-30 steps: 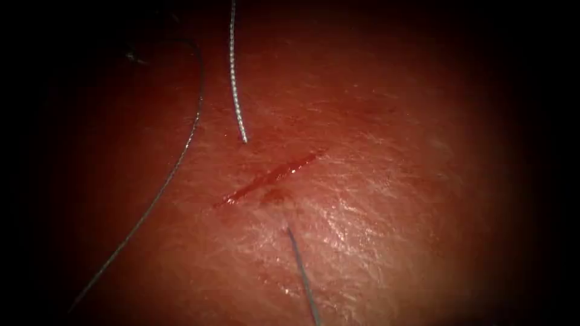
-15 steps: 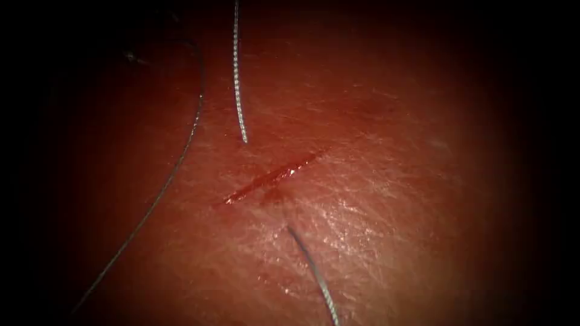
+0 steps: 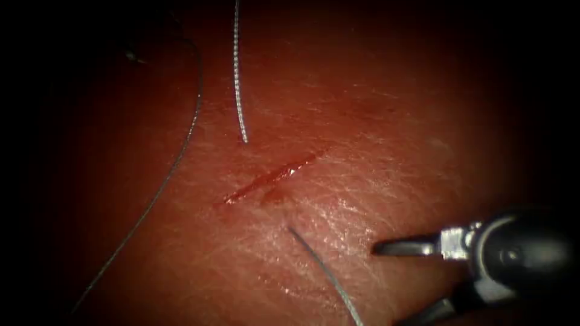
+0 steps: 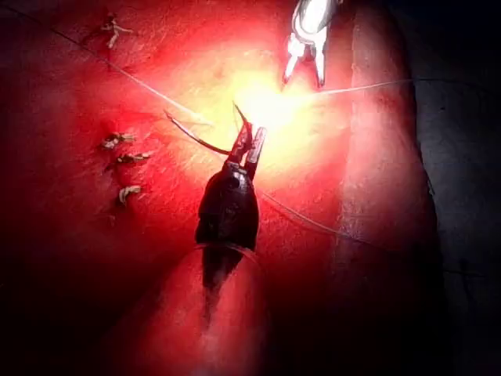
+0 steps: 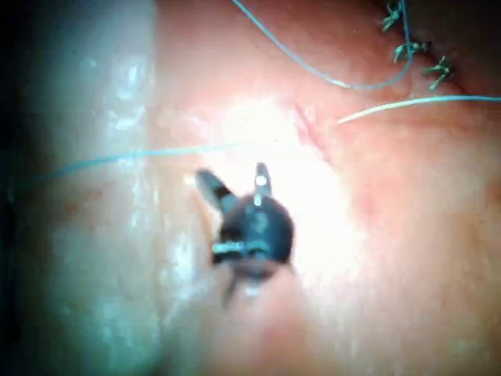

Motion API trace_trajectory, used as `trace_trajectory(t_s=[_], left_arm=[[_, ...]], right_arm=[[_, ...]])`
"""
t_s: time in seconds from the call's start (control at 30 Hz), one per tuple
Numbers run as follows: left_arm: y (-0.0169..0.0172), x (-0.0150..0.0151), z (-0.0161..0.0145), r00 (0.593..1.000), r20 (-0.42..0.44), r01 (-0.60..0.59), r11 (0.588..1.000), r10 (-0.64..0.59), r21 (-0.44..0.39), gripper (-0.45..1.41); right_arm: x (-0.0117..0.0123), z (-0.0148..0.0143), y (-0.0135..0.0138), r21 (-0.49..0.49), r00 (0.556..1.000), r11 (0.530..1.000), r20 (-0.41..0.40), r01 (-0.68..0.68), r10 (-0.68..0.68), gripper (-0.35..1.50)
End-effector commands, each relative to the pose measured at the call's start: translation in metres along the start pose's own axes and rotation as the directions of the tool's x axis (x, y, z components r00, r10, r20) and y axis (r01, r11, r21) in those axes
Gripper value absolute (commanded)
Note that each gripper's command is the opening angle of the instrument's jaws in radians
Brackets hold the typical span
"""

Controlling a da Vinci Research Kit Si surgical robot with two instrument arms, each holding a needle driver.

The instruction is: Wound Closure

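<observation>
The cut runs slantwise across the tissue. Thread goes into the tissue on the cut's left side, and a strand comes out on the right side. My right tool reaches in from the lower right beside that strand, jaws open and holding nothing; its jaws also stand open in the right wrist view. In the left wrist view my left tool is shut on the dark curved needle near one end. The needle looks free of the tissue.
A second thin thread arcs over the tissue left of the cut. Several tied stitches with cut ends sit in a row away from the cut, and again in the right wrist view. My right tool hangs beyond the left tool.
My right tool has come into the endoscope view from the lower right with its jaws open. The strand on the cut's right side has swung to the right.
</observation>
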Motion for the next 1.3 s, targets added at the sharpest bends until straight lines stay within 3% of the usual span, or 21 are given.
trace_trajectory(t_s=[0.03, 0.3, 0.77, 0.83, 0.87, 0.9, 0.97, 1.07, 1.3], left_arm=[[0.0003, -0.0008, 0.0006, 1.0, -0.002, 0.003, 1.0, -0.003, -0.001, -0.4], [0.0003, -0.0008, 0.0006, 1.0, 0.002, 0.003, 1.0, -0.003, 0.001, -0.38], [0.0002, -0.0008, 0.0005, 1.0, 0.002, 0.003, 1.0, -0.003, 0.002, -0.33], [0.0002, -0.0008, 0.0005, 1.0, 0.002, 0.003, 1.0, -0.003, 0.001, -0.33], [0.0002, -0.0008, 0.0005, 1.0, 0.002, 0.003, 1.0, -0.003, 0.001, -0.33], [0.0002, -0.0008, 0.0005, 1.0, 0.002, 0.003, 1.0, -0.003, 0.001, -0.33], [0.0002, -0.0008, 0.0005, 1.0, 0.002, 0.003, 1.0, -0.003, 0.001, -0.33], [0.0002, -0.0008, 0.0005, 1.0, 0.002, 0.003, 1.0, -0.003, 0.002, -0.33], [0.0002, -0.0008, 0.0006, 1.0, 0.003, 0.003, 1.0, -0.003, 0.005, -0.33]], right_arm=[[-0.0006, 0.0015, 0.0007, -0.024, 1.0, 1.0, -0.007, -0.002, 0.001, 1.35], [-0.0014, 0.0042, 0.0012, -0.073, 0.998, 0.997, -0.062, -0.011, 0.006, 1.33], [-0.0004, 0.0089, 0.0013, -0.088, 0.995, 0.996, -0.104, -0.013, 0.004, 1.25], [-0.0005, 0.009, 0.0012, -0.085, 0.994, 0.996, -0.113, -0.012, 0.002, 1.13], [-0.0005, 0.009, 0.0013, -0.067, 0.993, 0.998, -0.116, -0.01, 0.002, 0.89], [-0.0006, 0.0089, 0.0012, -0.051, 0.993, 0.999, -0.118, -0.007, 0.001, 0.56], [-0.0009, 0.0083, 0.0011, 0.001, 0.992, 1.0, -0.13, 0.002, -0.002, -0.35], [-0.0011, 0.0079, 0.0012, 0.025, 0.988, 1.0, -0.154, 0.009, -0.005, -0.35], [-0.001, 0.0076, 0.0008, 0.041, 0.993, 0.999, -0.122, 0.017, -0.012, -0.35]])
